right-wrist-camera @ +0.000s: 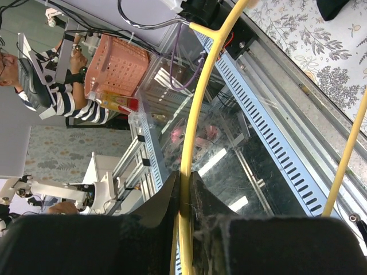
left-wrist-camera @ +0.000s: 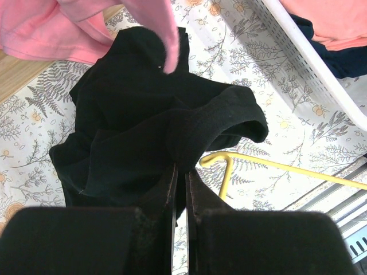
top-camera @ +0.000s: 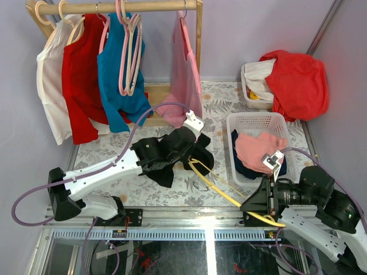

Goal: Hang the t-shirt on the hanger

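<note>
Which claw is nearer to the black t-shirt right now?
Left. The left claw is shut on the t-shirt; the right claw grips the yellow hanger, well away from the cloth.

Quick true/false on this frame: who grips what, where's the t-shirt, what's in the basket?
1. The left gripper is shut on the t-shirt. True.
2. The right gripper is open and empty. False: it is shut on the hanger.
3. The t-shirt hangs on the rail. False: it is bunched low over the table.
4. The white basket holds pink cloth. True.
</note>
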Available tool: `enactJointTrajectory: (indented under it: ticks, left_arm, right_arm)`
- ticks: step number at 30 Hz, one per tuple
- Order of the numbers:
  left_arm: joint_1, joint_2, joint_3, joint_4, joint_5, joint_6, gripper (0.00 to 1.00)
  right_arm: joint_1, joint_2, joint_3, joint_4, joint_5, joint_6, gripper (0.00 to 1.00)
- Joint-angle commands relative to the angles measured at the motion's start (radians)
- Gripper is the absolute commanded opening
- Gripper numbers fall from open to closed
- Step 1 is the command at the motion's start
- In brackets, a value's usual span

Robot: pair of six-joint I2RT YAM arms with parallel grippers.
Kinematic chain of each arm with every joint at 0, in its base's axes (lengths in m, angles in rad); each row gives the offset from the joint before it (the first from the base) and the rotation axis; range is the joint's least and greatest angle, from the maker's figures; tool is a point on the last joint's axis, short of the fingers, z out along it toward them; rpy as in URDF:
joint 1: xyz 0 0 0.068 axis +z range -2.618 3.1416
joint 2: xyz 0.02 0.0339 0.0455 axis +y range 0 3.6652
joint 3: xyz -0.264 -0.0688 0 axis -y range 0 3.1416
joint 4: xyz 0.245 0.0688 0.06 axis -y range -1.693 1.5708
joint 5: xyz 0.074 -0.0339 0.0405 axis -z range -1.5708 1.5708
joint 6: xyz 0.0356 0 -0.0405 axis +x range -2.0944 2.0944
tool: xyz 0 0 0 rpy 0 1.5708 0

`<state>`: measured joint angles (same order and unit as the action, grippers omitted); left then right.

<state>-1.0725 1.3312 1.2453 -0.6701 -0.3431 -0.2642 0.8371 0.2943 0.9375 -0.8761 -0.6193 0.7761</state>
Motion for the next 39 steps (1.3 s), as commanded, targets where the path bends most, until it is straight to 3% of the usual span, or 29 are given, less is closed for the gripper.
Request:
enactJointTrajectory:
  ticks: [1, 16, 26, 33, 39]
  left_arm:
    - [-0.005, -0.024, 0.031, 0.029, 0.009, 0.014, 0.0]
    - [-0.005, -0.092, 0.042, -0.015, 0.001, 0.017, 0.0]
    - [-0.012, -0.088, 0.135, -0.055, -0.01, 0.046, 0.0]
    - [-0.039, -0.121, 0.209, -0.084, 0.002, 0.057, 0.0]
    - [-0.067, -0.153, 0.268, -0.103, 0.025, 0.042, 0.0]
  right_arm:
    - [0.005, -0.013, -0.019, 0.15, -0.031, 0.031, 0.0]
    - [0.005, 0.001, -0.016, 0.193, 0.092, -0.045, 0.0]
    - [0.005, 0.035, -0.157, 0.507, -0.117, 0.08, 0.0]
    - [0.005, 0.089, -0.156, 0.635, -0.208, 0.121, 0.0]
    - [0.004, 0.07, -0.08, 0.473, -0.03, 0.003, 0.0]
